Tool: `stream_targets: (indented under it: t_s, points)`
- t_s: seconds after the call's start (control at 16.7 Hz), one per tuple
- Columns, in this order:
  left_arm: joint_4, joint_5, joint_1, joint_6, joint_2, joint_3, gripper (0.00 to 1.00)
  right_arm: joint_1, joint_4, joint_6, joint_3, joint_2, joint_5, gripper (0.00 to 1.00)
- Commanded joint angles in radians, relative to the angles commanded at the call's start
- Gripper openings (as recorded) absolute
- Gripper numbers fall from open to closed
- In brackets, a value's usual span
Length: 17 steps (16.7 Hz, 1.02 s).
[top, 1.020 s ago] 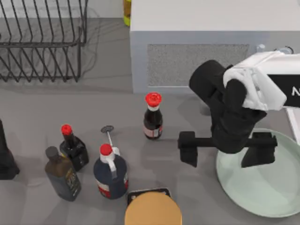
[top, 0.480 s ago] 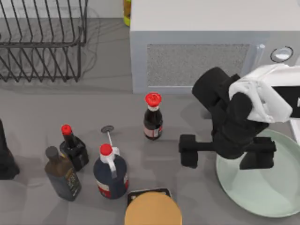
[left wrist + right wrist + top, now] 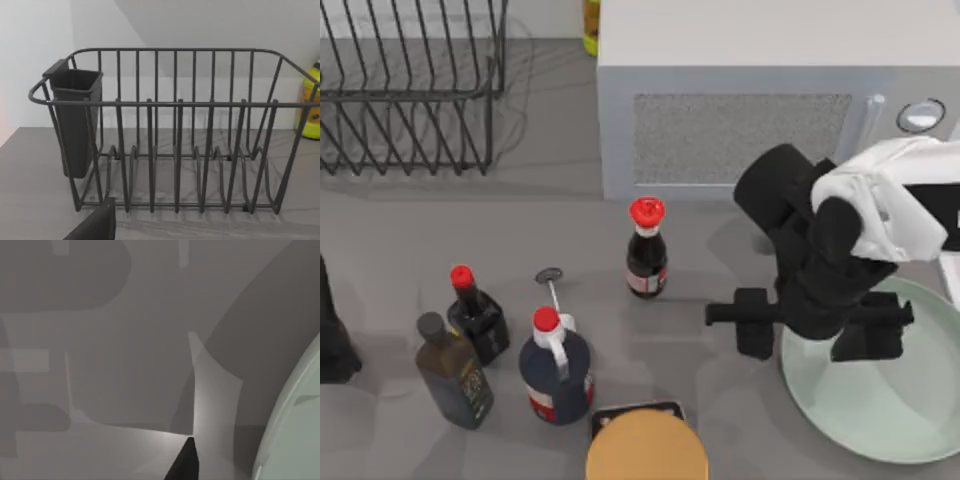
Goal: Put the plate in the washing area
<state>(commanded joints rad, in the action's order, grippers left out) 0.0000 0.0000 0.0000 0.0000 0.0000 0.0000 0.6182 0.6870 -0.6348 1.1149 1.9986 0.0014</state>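
Plate (image 3: 880, 405) at tabletop's right, left rim straddled by right gripper (image 3: 818, 330), open, gripping nothing.

Plate (image 3: 880, 410) sits at table's front right, right gripper (image 3: 817, 328) over its left rim. Microwave (image 3: 750, 100) behind it. Dish rack (image 3: 410, 90) back left. Four bottles (image 3: 555, 365) front left-centre; round lid (image 3: 646, 447) at front edge.

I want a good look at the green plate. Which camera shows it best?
The top view: most of the plate shows, partly under the right gripper. The right wrist view catches just its rim; the left wrist view faces the rack.
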Motion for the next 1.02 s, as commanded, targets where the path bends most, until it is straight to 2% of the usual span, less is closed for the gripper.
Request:
stream_targets:
  t_s: [0.24,0.3,0.72,0.78,0.84,1.02]
  points:
    - [0.000,0.000,0.000,0.000,0.000,0.000,1.00,0.000,0.000,0.000,0.000,0.000,0.000,0.02]
    - [0.000,0.000,0.000,0.000,0.000,0.000,1.00,0.000,0.000,0.000,0.000,0.000,0.000,0.00]
    - [0.000,0.000,0.000,0.000,0.000,0.000,1.00,0.000,0.000,0.000,0.000,0.000,0.000,0.00]
    - [0.000,0.000,0.000,0.000,0.000,0.000,1.00,-0.016,0.006,0.010,0.007,-0.102,0.020,0.00]
    - [0.000,0.000,0.000,0.000,0.000,0.000,1.00,-0.016,0.008,0.009,0.009,-0.102,0.020,0.00]
    - [0.000,0.000,0.000,0.000,0.000,0.000,1.00,-0.013,0.076,0.006,0.077,-0.092,0.020,0.00]
